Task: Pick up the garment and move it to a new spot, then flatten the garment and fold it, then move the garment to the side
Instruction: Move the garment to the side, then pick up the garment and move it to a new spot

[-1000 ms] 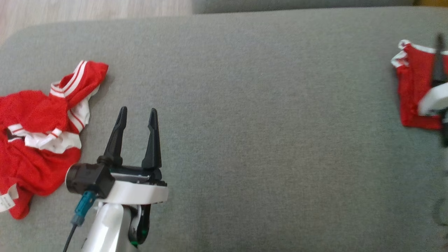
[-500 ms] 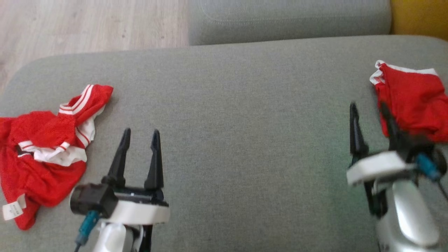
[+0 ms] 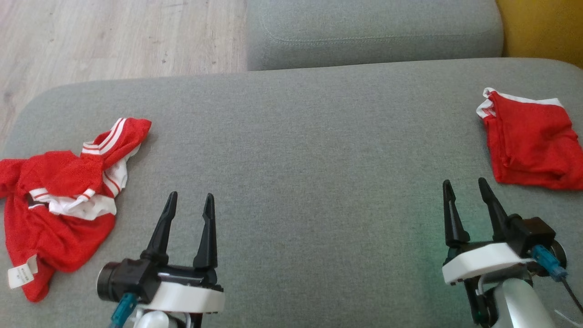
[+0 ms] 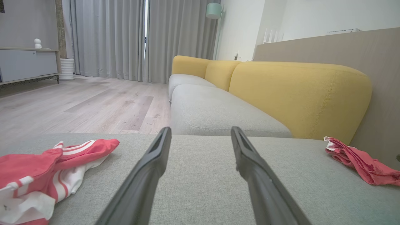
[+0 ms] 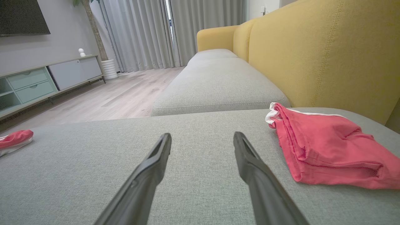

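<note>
A home living room: a long sofa [image 5: 215,81] with grey seat cushions and mustard-yellow backrests [image 4: 300,93] stands on a pale wood-plank floor [image 4: 78,106], with floor-length grey curtains [image 4: 109,37] hanging at the far end. On the wall facing the sofa, a dark flat-screen television [image 5: 23,17] hangs above a low sideboard [image 5: 47,78] with pale green drawers and grey doors, a small white figurine [image 5: 81,51] on its top. A plant's trunk [image 5: 93,31] rises from a ribbed white pot [image 5: 110,69] beside the curtains, and a mint-green lamp shade [image 4: 214,11] sits high by the white wall.
</note>
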Available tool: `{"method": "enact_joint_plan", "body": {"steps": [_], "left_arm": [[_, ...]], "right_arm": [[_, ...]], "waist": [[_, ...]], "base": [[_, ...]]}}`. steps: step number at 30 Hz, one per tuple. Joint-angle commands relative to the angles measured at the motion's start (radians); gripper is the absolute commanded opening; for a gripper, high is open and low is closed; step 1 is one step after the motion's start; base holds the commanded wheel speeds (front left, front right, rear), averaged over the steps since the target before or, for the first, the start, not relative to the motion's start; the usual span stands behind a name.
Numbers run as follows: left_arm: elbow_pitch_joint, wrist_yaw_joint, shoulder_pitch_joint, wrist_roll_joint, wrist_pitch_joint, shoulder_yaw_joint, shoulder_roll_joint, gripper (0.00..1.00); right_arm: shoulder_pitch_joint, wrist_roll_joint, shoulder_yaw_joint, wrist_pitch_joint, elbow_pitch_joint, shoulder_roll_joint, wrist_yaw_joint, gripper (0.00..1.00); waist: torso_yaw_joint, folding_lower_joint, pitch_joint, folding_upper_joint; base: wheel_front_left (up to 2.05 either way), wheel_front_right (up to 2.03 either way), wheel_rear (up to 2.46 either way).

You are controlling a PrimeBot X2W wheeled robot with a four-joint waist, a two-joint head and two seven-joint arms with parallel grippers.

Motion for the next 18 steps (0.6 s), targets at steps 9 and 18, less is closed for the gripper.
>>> {"method": "enact_joint_plan", "body": {"steps": [9,18], "left_arm": [[-0.035,0.012,-0.036,0.005,-0.005,0.037,0.003,1.0],[-0.022,0.019,-0.032,0.001,-0.005,0.039,0.003,1.0]], "right_arm": [[-0.025,0.014,0.032,-0.009,-0.043,-0.002,-0.001,1.0],[-0.015,0.019,0.061,-0.009,-0.046,-0.002,-0.001,1.0]], "waist": [[-0.003,0.0001,0.006,0.0],[0.034,0.0001,-0.011,0.0]], "base": [[0.0,0.0,0.0],[0.0,0.0,0.0]]}}
